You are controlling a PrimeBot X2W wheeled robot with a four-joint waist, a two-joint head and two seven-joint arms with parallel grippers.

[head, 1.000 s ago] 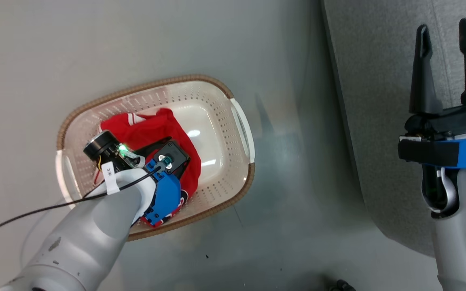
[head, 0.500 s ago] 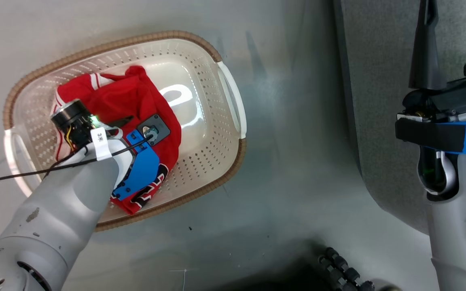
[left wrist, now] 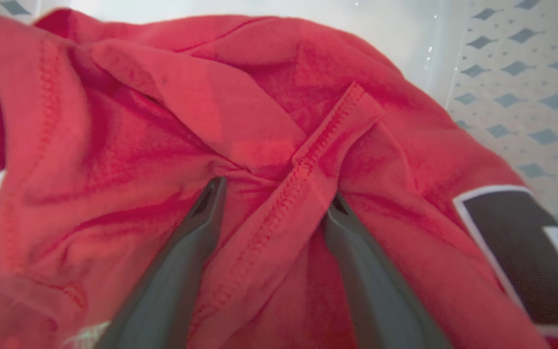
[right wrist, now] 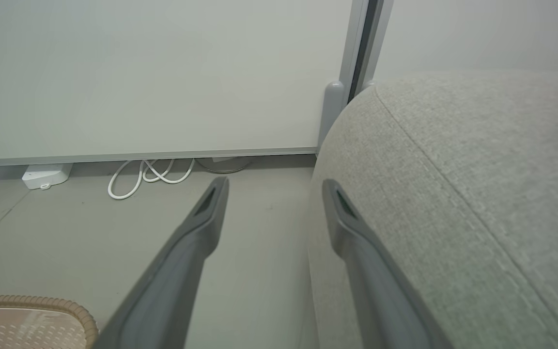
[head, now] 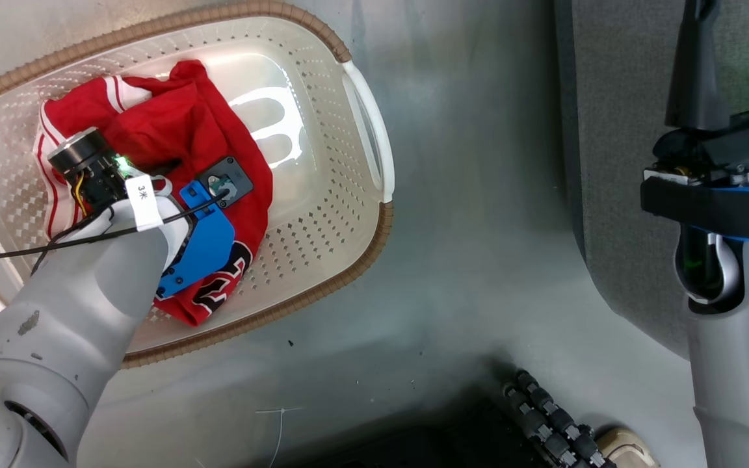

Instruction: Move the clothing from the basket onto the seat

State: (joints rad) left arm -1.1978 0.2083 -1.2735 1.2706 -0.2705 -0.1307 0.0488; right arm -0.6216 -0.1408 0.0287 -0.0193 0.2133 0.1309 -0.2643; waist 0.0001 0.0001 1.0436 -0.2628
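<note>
The clothing is a crumpled red heap with white stripes and black-and-white numerals, lying in the left half of the cream basket. My left arm reaches down into the basket. In the left wrist view my left gripper is open, its fingertips pressed into the red clothing with a seamed fold between them. My right gripper is open and holds nothing. It hovers at the edge of the grey seat, and in the head view its dark fingers stand over the seat.
The basket's white handle faces the seat across a strip of grey floor. A black ribbed cable guide lies at the bottom. By the wall there are a white cable and a small white box.
The head camera has moved, so the basket now looks larger and sits further up and left. My left gripper has come down into the clothing. Both grippers remain open.
</note>
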